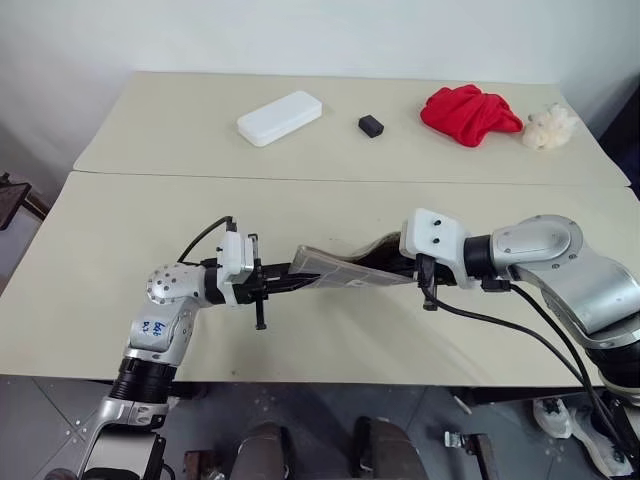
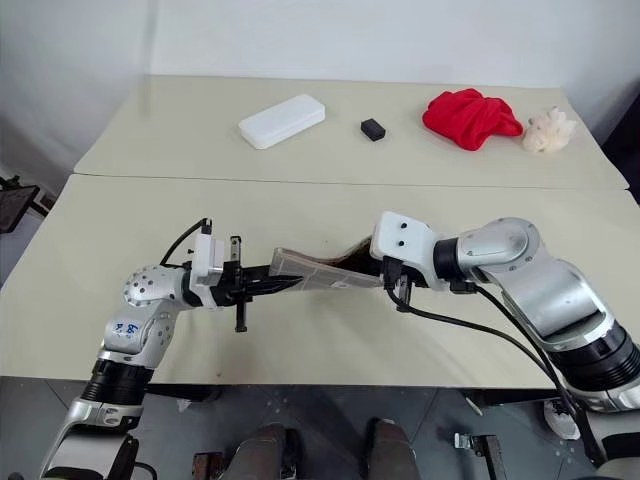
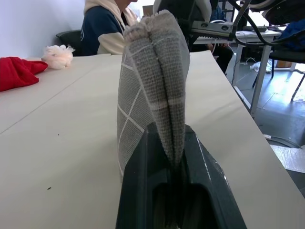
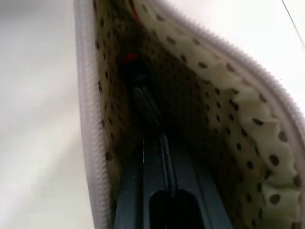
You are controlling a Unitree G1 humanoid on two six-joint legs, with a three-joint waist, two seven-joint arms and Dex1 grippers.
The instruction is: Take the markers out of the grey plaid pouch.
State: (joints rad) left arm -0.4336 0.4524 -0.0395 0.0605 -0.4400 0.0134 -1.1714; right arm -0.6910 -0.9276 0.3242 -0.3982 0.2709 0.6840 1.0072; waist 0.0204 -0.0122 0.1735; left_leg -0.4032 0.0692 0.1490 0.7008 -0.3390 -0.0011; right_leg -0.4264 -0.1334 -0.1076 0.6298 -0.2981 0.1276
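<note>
- The left hand (image 1: 262,283) is clenching one end of the pouch (image 1: 335,268), its fingers (image 3: 143,176) pressing the folded grey fabric flat between them and holding it up above the surface (image 1: 100,260).
- The pouch is stretching from the left hand across to the right hand (image 2: 385,268), which is reaching into its open zipper mouth.
- The right hand's fingers (image 4: 157,191) are lying shut together deep inside the dotted lining; something dark with a bit of red is sitting just ahead of the tips, likely a marker (image 4: 136,76), though I cannot tell whether it is being gripped.
- The fabric is looking soft and light: it is sagging and creasing between the hands, so it is probably needing tension from the left hand to keep the mouth open.
- Markers are likely slim, hard and smooth; pinching one by the end nearest the mouth and drawing it along the pouch's length seems the safest hold.
- The lining may be snagging a cap, so a crooked pull risks dragging the pouch from the left hand.
</note>
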